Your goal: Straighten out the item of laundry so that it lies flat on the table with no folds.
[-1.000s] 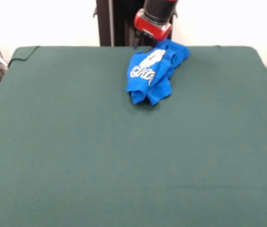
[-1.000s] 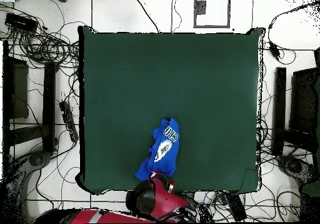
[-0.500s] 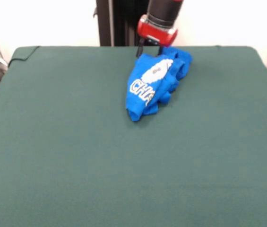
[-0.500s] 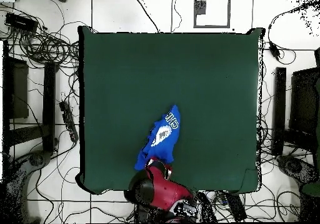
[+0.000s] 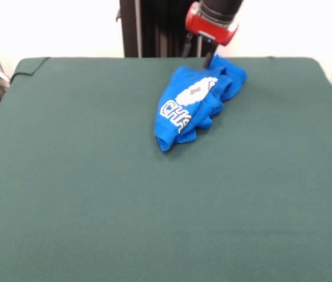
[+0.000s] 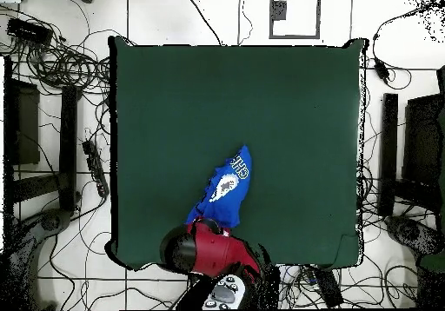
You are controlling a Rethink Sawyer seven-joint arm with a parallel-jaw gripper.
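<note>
Near the far edge of the green table, my gripper stands at the upper end of the crumpled blue T-shirt, its two fingers wide apart, and they do not hold the cloth.

Arm cropped; claw open

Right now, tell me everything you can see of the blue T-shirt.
The blue T-shirt is a small, soft-looking bright blue garment with a white graphic and white block letters. It lies bunched and folded, not flat, on the green table near the robot-side edge. The gripper meets its far end there; it does not grip the cloth.
</note>
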